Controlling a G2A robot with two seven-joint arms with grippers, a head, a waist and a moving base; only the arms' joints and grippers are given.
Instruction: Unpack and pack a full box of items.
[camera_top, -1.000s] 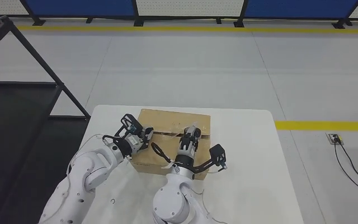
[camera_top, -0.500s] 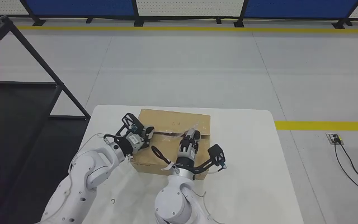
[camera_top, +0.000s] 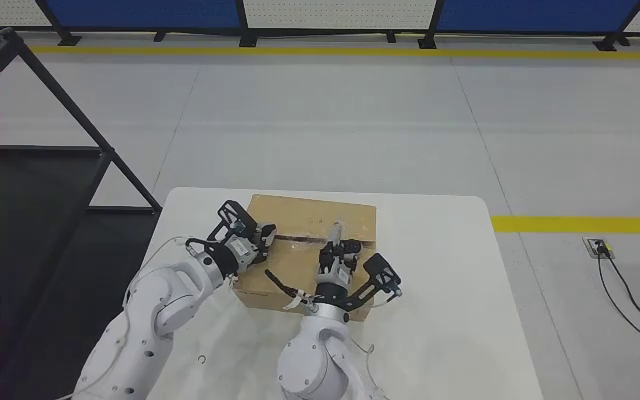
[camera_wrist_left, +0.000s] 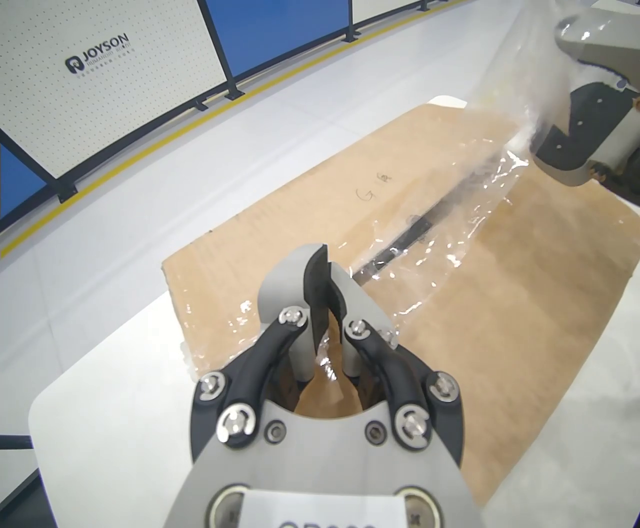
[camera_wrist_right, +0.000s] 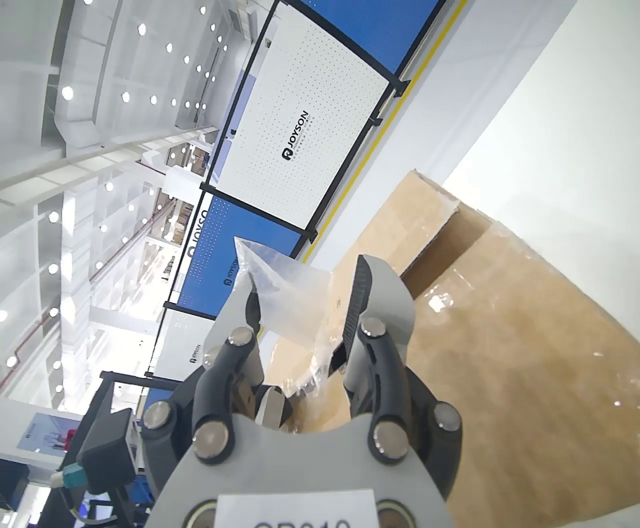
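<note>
Your left gripper (camera_wrist_left: 320, 270) is clenched, with its two dark pads pressed together. It sits low over the top of the closed brown cardboard box (camera_wrist_left: 525, 310), at the end of the box that faces the left edge of the white tabletop (camera_top: 440, 300). A strip of clear plastic tape (camera_wrist_left: 450, 220) lies wrinkled around its fingertips; you cannot tell if the pads pinch it. From there the tape follows the dark middle seam (camera_wrist_left: 415, 232) of the box and rises off the cardboard toward your right gripper (camera_wrist_right: 307, 292). That gripper is released, with the jaws apart. The loose end of the tape clings to one finger (camera_wrist_right: 232, 320) and hangs between both. This gripper is above the middle of the box top. The box stands close to the far edge of the tabletop.
</note>
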